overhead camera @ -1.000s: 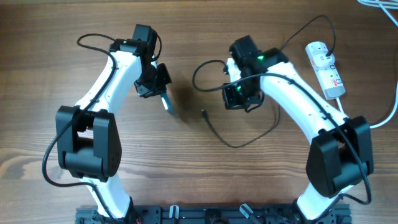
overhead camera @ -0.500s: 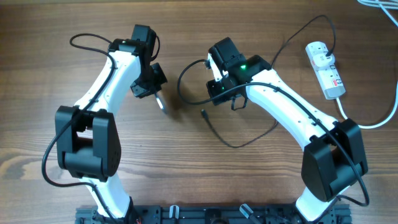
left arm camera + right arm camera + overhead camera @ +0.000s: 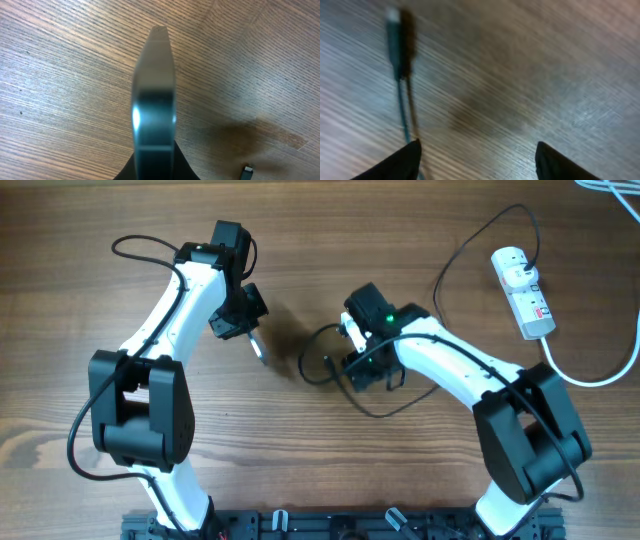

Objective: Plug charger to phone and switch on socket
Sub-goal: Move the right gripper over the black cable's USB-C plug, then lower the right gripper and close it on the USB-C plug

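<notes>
The left arm reaches over the wooden table (image 3: 60,300), and the left gripper (image 3: 251,332) is closed on the phone (image 3: 259,348), which hangs below the fingers, tilted, with its free end toward the middle of the table. In the left wrist view the phone shows edge-on as a thin dark slab with a bluish glint, rising from between the 2 black fingers at the bottom of the frame and held clear of the wood. Its screen faces away from both cameras, so no lettering can be read.

Just to the right of the phone, the plug tip (image 3: 328,361) of the charger (image 3: 372,414) lies flat on the table, apart from the phone and untouched by either gripper. It also shows as a small dark piece in the bottom right corner of the left wrist view.

The right gripper (image 3: 477,145) hovers just right of that tip with its jaws spread wide and nothing between them. The right wrist view is badly smeared, but the plug tip seems to lie ahead of the left-hand finger (image 3: 402,160), outside the gap.

From the tip the thin black cable curves down under the right arm, then climbs and arcs up to the white adapter (image 3: 520,272), which is seated in the socket (image 3: 530,308) at the far right. The socket's thick white cord (image 3: 590,378) trails off the right edge.
</notes>
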Motion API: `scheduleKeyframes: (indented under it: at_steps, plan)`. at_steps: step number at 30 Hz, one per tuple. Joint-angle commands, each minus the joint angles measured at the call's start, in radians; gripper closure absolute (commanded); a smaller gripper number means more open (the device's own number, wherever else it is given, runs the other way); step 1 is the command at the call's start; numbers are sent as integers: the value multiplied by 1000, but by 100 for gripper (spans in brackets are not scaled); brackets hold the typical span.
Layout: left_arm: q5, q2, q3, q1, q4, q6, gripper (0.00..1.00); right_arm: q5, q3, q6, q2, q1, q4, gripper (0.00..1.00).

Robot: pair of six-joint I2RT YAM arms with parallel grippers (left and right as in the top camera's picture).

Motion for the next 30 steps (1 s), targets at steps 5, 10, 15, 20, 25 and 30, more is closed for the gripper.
scheduleKeyframes:
  at_steps: [5, 10, 15, 20, 25, 30]
  plan:
    - [-16, -33, -3, 7, 0, -18, 96, 92, -104, -18, 0, 2, 78, 18]
    - [-16, -33, -3, 7, 15, -25, 96, 140, -111, -71, 0, 3, 114, 18]
    - [-16, -33, -3, 7, 15, -25, 96, 129, -27, -138, 0, 75, 57, 15]
    - [-16, -33, -3, 7, 13, -24, 96, 127, 25, -115, 0, 150, -2, 11]
    - [-16, -33, -3, 7, 13, -24, 96, 129, -14, -3, 2, 157, 31, 13]
    - [-16, -33, -3, 7, 13, -24, 96, 197, -122, -2, 2, 157, 151, 18]
